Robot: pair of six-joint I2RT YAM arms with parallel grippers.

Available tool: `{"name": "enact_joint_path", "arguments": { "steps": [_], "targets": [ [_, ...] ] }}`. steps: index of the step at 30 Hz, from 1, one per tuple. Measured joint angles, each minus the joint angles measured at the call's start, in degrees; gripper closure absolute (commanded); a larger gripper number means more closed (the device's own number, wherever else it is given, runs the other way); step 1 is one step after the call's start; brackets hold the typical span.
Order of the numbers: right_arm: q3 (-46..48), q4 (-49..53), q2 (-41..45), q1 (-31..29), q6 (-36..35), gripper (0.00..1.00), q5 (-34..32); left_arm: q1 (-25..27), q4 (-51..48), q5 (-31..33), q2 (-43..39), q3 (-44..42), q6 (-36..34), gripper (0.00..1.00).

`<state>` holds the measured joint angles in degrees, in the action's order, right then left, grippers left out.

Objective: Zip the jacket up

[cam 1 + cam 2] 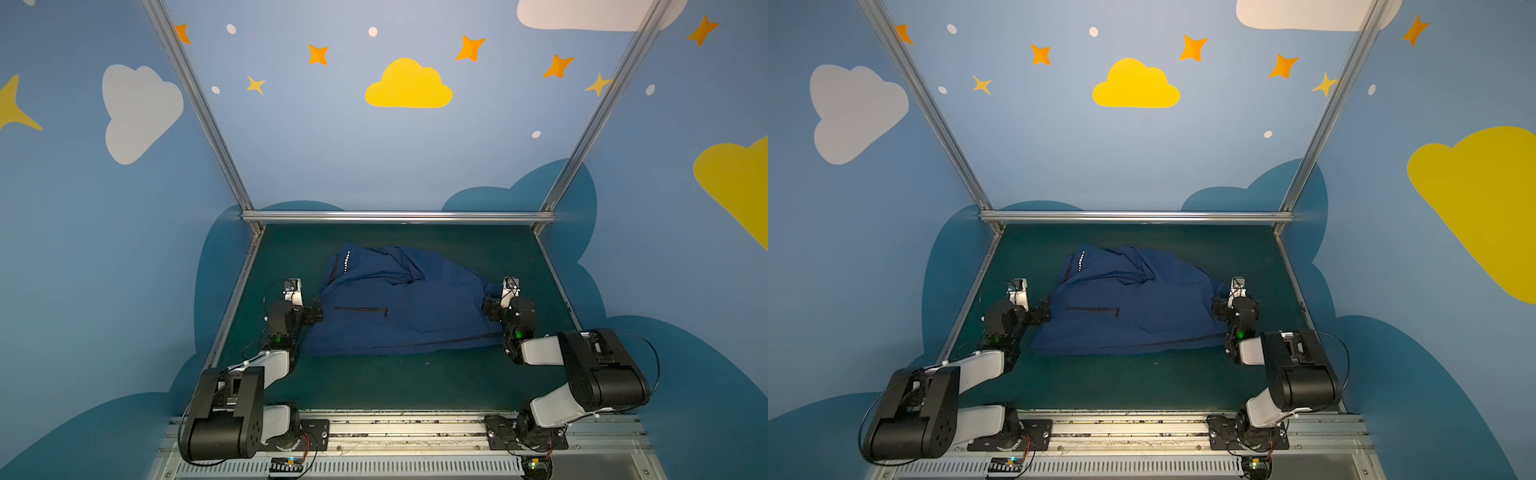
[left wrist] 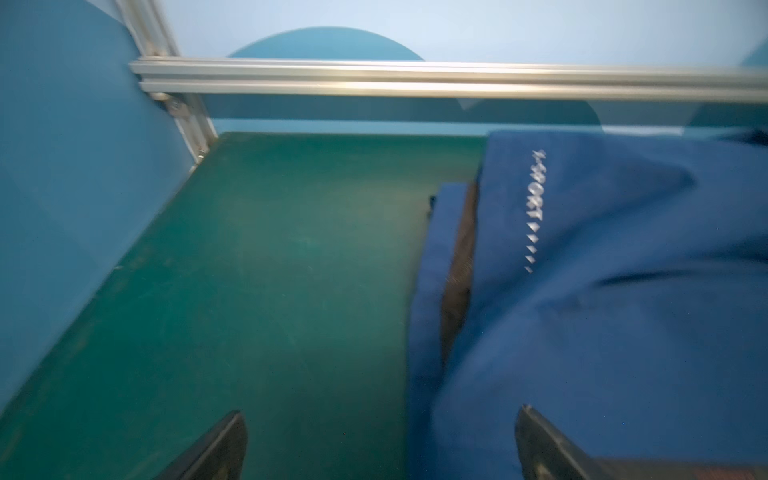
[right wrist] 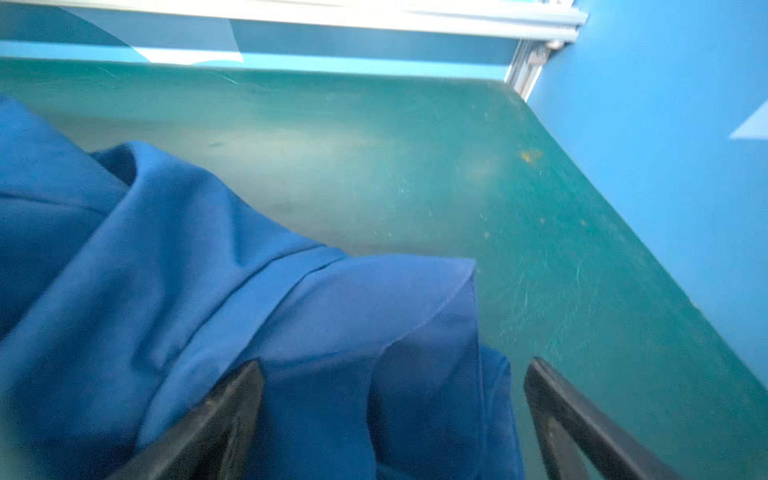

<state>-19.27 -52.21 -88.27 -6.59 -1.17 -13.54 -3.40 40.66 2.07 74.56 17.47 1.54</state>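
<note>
Jacket (image 1: 395,307) crumpled on your bench (image 1: 374,382) (SPORT lettering (image 1: 346,262) up). Left claw (image 1: 316,311) spread wide at jacket's left edge; right claw (image 1: 489,309) likewise at right edge.

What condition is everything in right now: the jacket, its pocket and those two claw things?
jacket: lying rumpled on the green table, hem edge gaping.
pocket zipper: looks closed.
left tool: open, straddling the jacket's edge, holding nothing.
right tool: open, cloth between its jaws, unclamped.
</note>
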Motion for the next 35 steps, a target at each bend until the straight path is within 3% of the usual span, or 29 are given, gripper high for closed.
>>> {"name": "enact_joint_path", "arguments": {
  "steps": [13,18,24,27,35],
  "targets": [
    [-1.2,1.2,0.0,1.2,0.2,0.01,2.5,-0.3,-5.1,-3.8,0.2,3.8,0.2,0.01],
    [-1.2,1.5,0.0,1.3,0.3,0.01,2.8,-2.1,-0.5,-3.6,2.0,2.4,2.3,0.01],
    [-1.2,1.5,0.0,1.4,0.3,0.01,3.2,-3.7,10.4,-6.8,12.0,-0.4,3.2,0.0],
    [-1.2,1.5,0.0,1.6,0.3,0.01,3.5,-3.1,9.7,-8.2,15.2,0.8,2.8,0.01],
    [-1.6,2.3,0.0,2.4,0.5,0.01,4.8,-0.6,7.7,-7.4,13.9,4.9,1.4,0.01]
  ]
}}
